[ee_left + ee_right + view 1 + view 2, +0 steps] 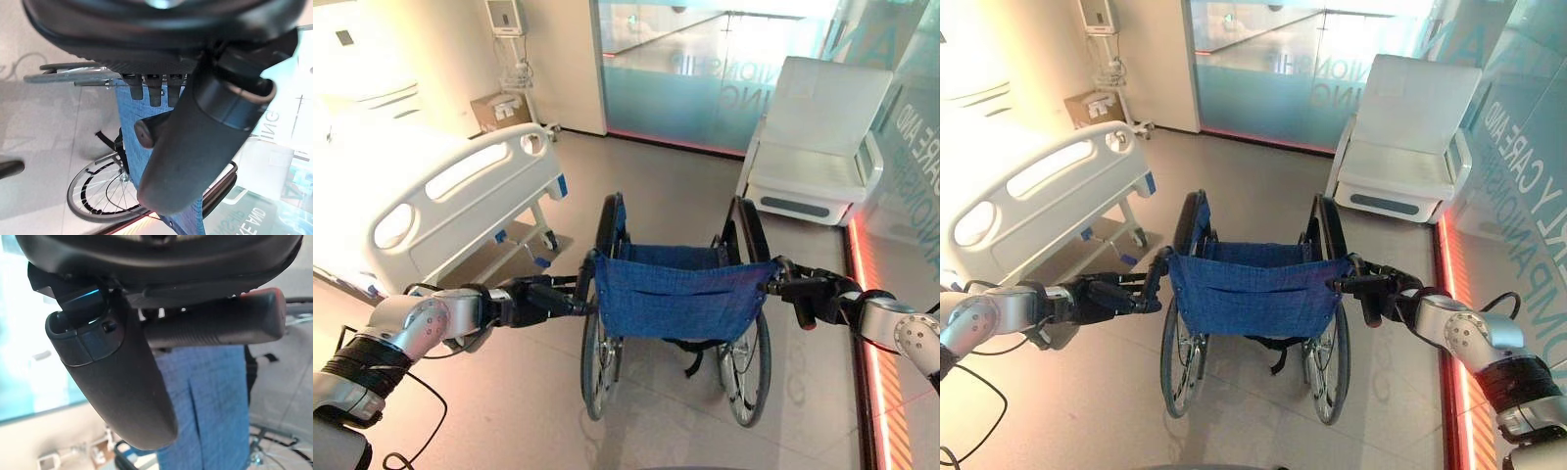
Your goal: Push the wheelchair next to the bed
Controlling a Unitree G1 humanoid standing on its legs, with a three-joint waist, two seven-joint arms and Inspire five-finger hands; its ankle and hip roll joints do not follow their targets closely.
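Nearest, the left robot hand (533,297) is open at the wheelchair's left push handle, and the right robot hand (1386,294) is open at the right push handle (210,328), so the hold looks not yet secured on either side. The wheelchair (680,299) stands on the open floor, facing away, with the bed (440,201) ahead of it on its left and well apart (its footboard end is closest). Beyond the wheelchair, a white armchair (818,147) sits by the glass wall. The push toward the bedside seems yet to be done.
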